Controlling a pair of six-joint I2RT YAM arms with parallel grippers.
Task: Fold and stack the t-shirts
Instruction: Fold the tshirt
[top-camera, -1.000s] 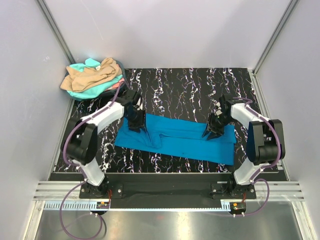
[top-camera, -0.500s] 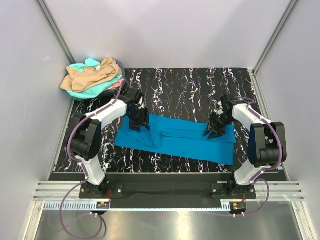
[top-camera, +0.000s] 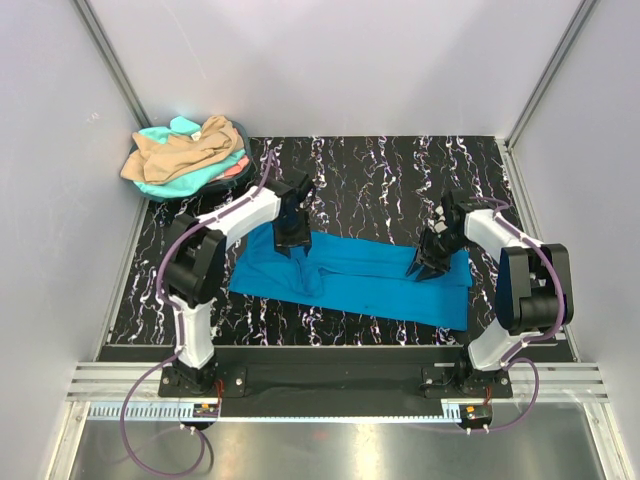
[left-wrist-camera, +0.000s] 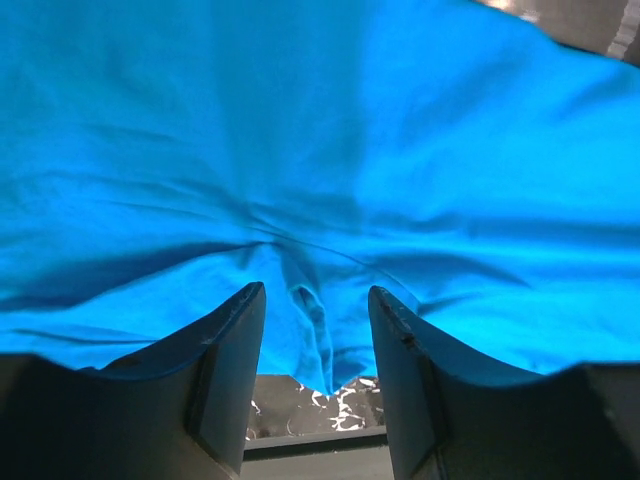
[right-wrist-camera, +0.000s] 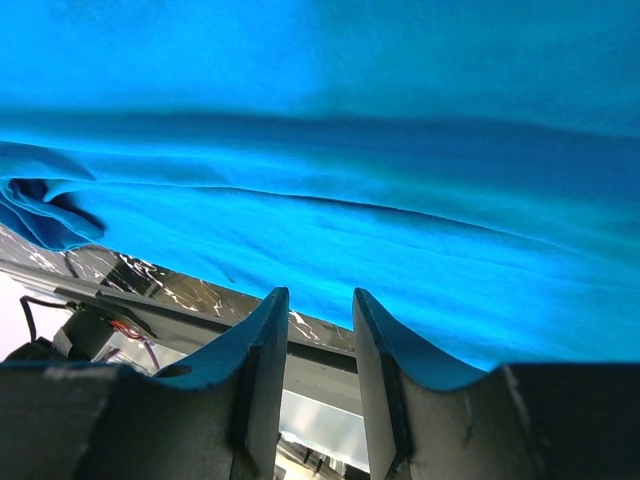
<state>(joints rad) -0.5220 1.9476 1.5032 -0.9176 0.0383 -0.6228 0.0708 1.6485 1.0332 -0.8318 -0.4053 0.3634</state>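
Observation:
The bright blue t-shirt (top-camera: 365, 288) lies on the marbled table as a long strip running from left to lower right. My left gripper (top-camera: 293, 246) points down at the strip's far edge near its left end. In the left wrist view my left gripper (left-wrist-camera: 315, 305) is open, with a raised ridge of the blue t-shirt (left-wrist-camera: 306, 320) between the fingers but not pinched. My right gripper (top-camera: 425, 267) rests over the strip's right part. Seen from the right wrist, my right gripper (right-wrist-camera: 318, 305) is open by a narrow gap, nothing in it, over the blue t-shirt (right-wrist-camera: 350, 160).
A crumpled heap sits at the table's back left corner: a tan t-shirt (top-camera: 185, 148) on top, a turquoise one (top-camera: 160, 186) under it, a coral one (top-camera: 236, 168) peeking out. White walls close in on three sides. The black marbled table (top-camera: 380, 175) ends at a metal rail (top-camera: 330, 385) in front.
My left gripper has slid to the right along the shirt's far edge and its arm has swung with it. The right gripper has barely moved.

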